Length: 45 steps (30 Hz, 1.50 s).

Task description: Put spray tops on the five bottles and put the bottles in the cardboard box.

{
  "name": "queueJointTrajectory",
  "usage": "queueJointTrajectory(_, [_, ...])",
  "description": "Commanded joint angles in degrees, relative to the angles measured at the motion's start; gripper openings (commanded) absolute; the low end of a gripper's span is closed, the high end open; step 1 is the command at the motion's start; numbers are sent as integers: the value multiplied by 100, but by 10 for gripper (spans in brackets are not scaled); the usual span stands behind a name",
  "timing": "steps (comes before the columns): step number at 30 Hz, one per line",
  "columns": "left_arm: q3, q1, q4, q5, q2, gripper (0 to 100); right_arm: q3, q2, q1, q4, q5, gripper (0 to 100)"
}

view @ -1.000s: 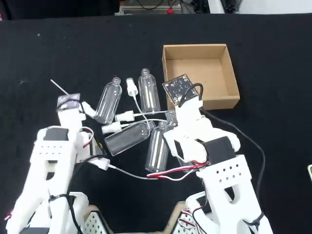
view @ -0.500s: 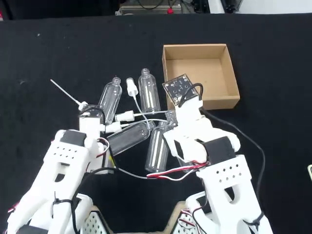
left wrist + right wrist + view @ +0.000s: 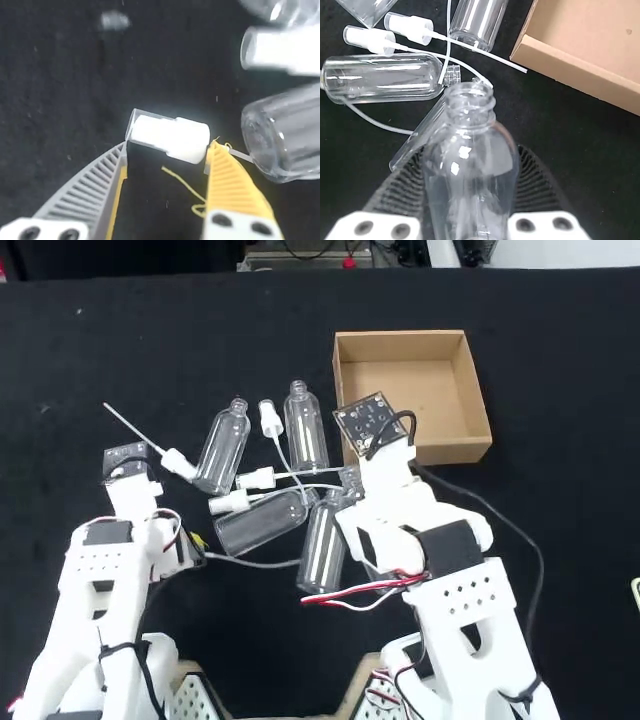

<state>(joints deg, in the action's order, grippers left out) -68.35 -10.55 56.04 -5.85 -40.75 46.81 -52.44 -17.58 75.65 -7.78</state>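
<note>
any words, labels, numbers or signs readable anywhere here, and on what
No text can be read.
Bottles: clear, no labels.
Cardboard box: plain, no print visible.
Circuit board on the right arm: marks too small to read.

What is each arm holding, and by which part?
The left fingers pinch a white spray top by the ends of its head; the right fingers clamp a clear bottle around its body.
</note>
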Motion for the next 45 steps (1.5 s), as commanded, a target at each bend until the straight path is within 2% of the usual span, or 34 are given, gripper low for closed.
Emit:
queueJointTrajectory(1, [57,-189,-132,-62,9,239,-22,-145,-44,-88,-18,60])
queueJointTrajectory(8, [1235,-558,1451,-167,9,242,84,-145,-44,-123,-26,60])
queueJointTrajectory(11, [1560,-567,1758,-985,79,243,66,-145,-44,-132,-26,60])
queueJointTrajectory(14, [1534,-558,1503,-1925,79,248,66,-145,-44,-132,-26,60])
queueJointTrajectory(17, [1288,-470,1292,-2391,79,295,84,-145,-44,-132,-26,60])
queueJointTrajectory(22, [1007,-171,1160,-2462,79,331,92,-145,-44,-123,-26,60])
queueJointTrajectory(30, [321,-207,70,-2470,527,328,92,-145,-44,-97,-26,60])
queueJointTrajectory(36, [567,-198,-9,-2725,1055,327,92,-145,-44,-88,-26,60])
queueJointTrajectory(38, [620,-198,-9,-2716,1196,302,92,-145,-44,-88,-26,60])
queueJointTrajectory(42, [637,-163,18,-2681,1327,137,101,-145,-44,-88,-26,60])
queueJointTrajectory(45, [778,-145,44,-2084,1310,59,101,-145,-44,-88,-26,60])
